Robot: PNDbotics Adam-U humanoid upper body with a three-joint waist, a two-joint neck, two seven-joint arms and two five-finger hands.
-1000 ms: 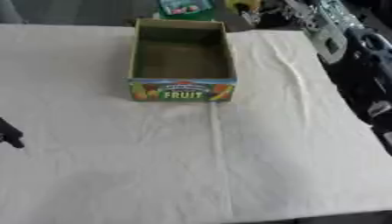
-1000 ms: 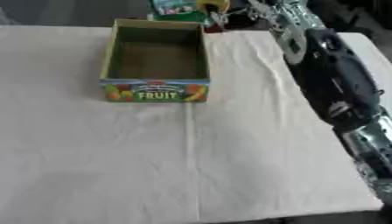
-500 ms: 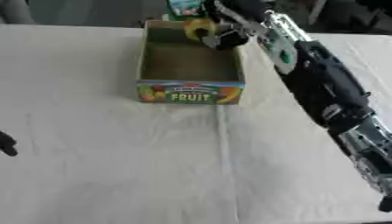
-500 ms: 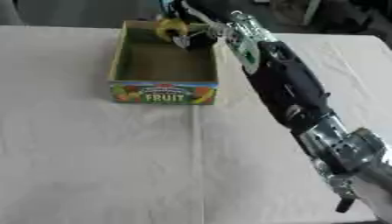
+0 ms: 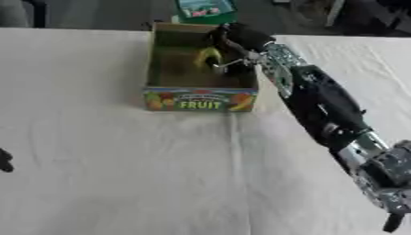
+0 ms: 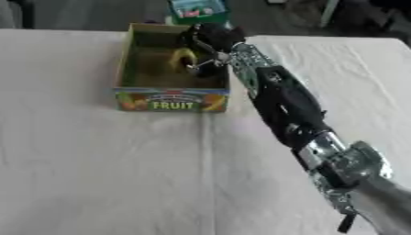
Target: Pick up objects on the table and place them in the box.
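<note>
A cardboard box (image 5: 201, 99) with "FRUIT" printed on its front stands open at the far middle of the white-clothed table. My right arm stretches from the lower right up to it. My right hand (image 5: 234, 42) hangs over the box's right side, its fingers opening to let go of a yellow object (image 5: 207, 58) that sits inside the box's opening. Whether the yellow object touches the box floor I cannot tell. Only a dark tip of my left hand (image 5: 5, 160) shows at the left edge.
A green and white package (image 5: 204, 9) lies beyond the table's far edge behind the box. The white cloth (image 5: 120, 174) covers the table. Dark equipment fills the upper right corner.
My right hand has carried the yellow object from above the box's far edge down into the box. The camera has shifted a little.
</note>
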